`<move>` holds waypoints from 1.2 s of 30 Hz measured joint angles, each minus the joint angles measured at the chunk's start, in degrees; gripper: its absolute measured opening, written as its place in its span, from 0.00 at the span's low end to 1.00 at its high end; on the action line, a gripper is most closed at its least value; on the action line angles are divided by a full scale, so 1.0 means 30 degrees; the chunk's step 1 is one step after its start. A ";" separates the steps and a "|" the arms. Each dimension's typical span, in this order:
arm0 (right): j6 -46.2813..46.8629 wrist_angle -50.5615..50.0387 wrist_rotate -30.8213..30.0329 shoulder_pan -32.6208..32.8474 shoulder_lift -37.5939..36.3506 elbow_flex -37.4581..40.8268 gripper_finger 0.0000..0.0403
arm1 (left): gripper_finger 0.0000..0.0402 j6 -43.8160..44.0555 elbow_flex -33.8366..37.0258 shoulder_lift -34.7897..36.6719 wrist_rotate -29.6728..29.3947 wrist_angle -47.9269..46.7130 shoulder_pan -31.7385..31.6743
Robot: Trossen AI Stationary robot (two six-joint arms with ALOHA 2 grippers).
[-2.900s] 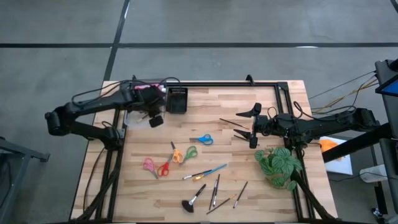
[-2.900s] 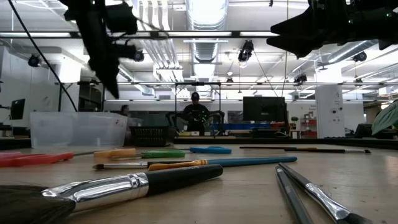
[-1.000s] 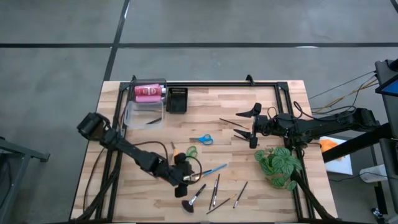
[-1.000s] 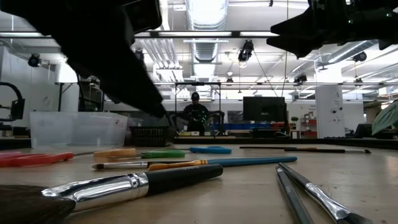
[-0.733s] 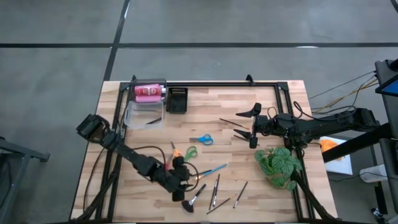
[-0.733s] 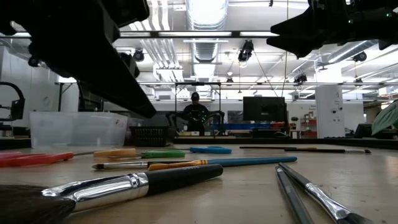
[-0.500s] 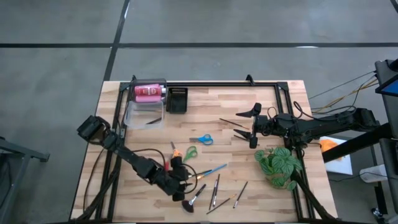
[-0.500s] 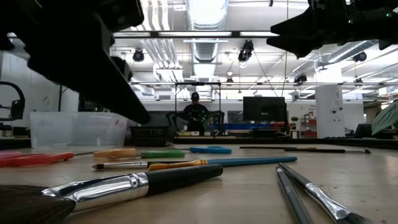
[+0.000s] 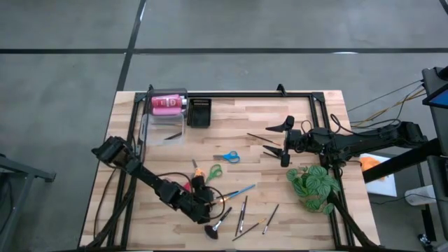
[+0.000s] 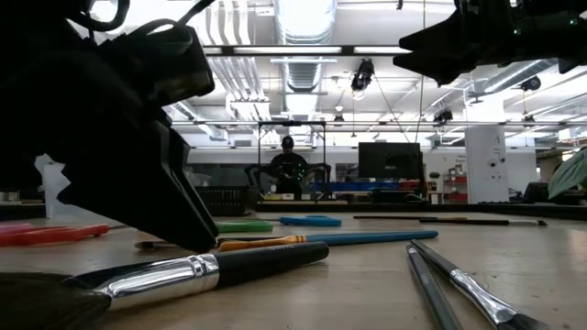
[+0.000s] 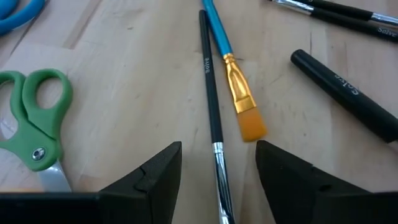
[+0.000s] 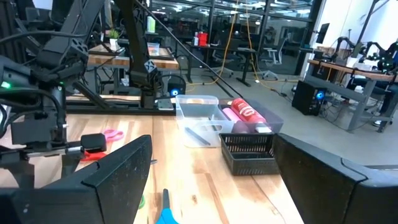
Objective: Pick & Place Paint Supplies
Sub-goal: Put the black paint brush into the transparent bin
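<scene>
My left gripper [image 9: 208, 201] is open and low over the brushes near the table's near edge. In the left wrist view its fingers [image 11: 217, 180] stand on either side of a thin black brush [image 11: 210, 106] without touching it. A blue-handled brush with orange bristles [image 11: 239, 102] lies beside it, and green-handled scissors [image 11: 34, 118] lie to one side. My right gripper [image 9: 275, 141] waits open above the table's right half, over another thin black brush [image 9: 260, 137]. Blue scissors [image 9: 226, 156] lie mid-table. A pink bottle [image 9: 166, 103] lies in the clear tub [image 9: 150, 129].
A black tray [image 9: 199, 112] stands beside the tub at the far edge. A green leafy plant [image 9: 315, 185] sits at the right. More brushes [image 9: 241, 213] and a thick black brush [image 9: 217, 225] lie toward the near edge. Red scissors [image 10: 46, 234] lie behind my left arm.
My left gripper has come down toward the table over the brushes; in the low view its dark bulk has dropped from well above the table to just over the blue-handled brush. My right arm has kept still, and nothing on the table has moved.
</scene>
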State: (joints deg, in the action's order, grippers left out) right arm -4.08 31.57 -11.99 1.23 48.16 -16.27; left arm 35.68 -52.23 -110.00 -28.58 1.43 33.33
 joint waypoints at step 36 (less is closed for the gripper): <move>-0.0003 -0.0007 -0.0003 -0.0003 0.0016 0.0000 0.82 | 0.02 0.0123 0.0001 -0.0109 -0.1187 -0.0909 -0.0090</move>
State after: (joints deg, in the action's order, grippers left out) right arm -4.09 31.55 -12.00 1.23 48.21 -16.27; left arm 36.05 -52.23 -110.32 -32.14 -1.30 33.06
